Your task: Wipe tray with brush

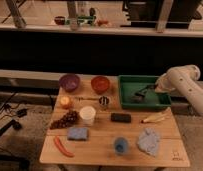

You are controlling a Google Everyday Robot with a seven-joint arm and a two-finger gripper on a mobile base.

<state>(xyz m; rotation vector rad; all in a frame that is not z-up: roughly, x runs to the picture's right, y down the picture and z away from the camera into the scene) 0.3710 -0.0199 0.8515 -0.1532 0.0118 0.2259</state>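
Tray (pixel 129 86) first: green, at the back right corner of the wooden table (pixel 92 151), and the one thing inside it is the brush (pixel 137 96), a dark little shape just left of the middle. The gripper (pixel 153 88) is right over it, reaching in across the tray's right rim on the end of the white arm (pixel 182 80), which comes in from the right. The dark end of the tool runs straight into the brush, and I can't tell how far open it is or whether it actually has hold of the brush.

Along the back row, left of the tray, there are two bowls: a purple bowl (pixel 69 81) and an orange-red bowl (pixel 100 83). What they hold, I can't make out.

Cups, three of them: a small metal cup (pixel 103 102) just in front of the orange-red bowl, a white cup (pixel 87 114) near the middle, and a blue cup (pixel 120 145) at the front.

Singles now. One orange fruit (pixel 65 101), one bunch of grapes (pixel 66 119), one blue sponge (pixel 78 133), one red chili (pixel 61 146), one black block (pixel 120 117), one banana (pixel 155 118) just in front of the tray, one blue-grey cloth (pixel 148 140) at front right.
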